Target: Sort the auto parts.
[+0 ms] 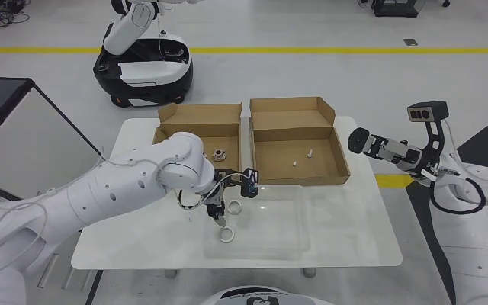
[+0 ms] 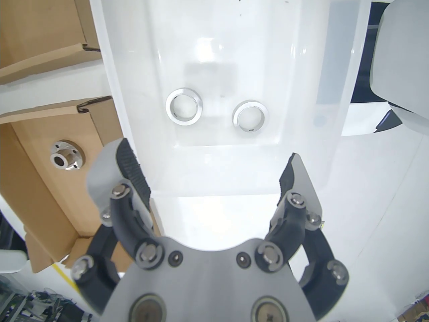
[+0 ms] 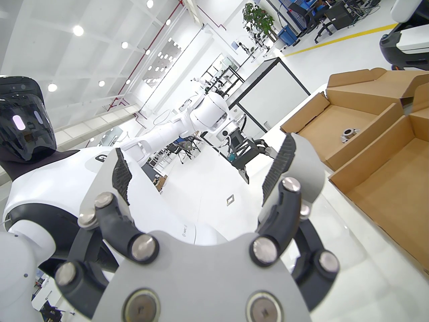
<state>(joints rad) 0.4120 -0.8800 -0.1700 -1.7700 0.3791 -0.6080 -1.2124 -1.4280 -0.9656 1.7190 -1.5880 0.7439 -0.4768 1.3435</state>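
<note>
L gripper (image 2: pixel 209 152) gaping, empty; wrist view: 2 rings (image 2: pixel 184 106) in tray (image 2: pixel 335 68). R gripper (image 3: pixel 204 147) open, empty.

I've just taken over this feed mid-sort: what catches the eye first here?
Two metal rings lie apart in the clear tray, under the open left gripper. At the table's far side stand two open cardboard boxes, the left box holding a flanged hub. The right gripper hangs open near the table's right edge.

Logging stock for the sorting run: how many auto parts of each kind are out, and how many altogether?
Metal rings, in the clear tray: 2
Flanged hub, in a cardboard box: 1
Small pale parts, in the other box: 2
Total: 5
</note>
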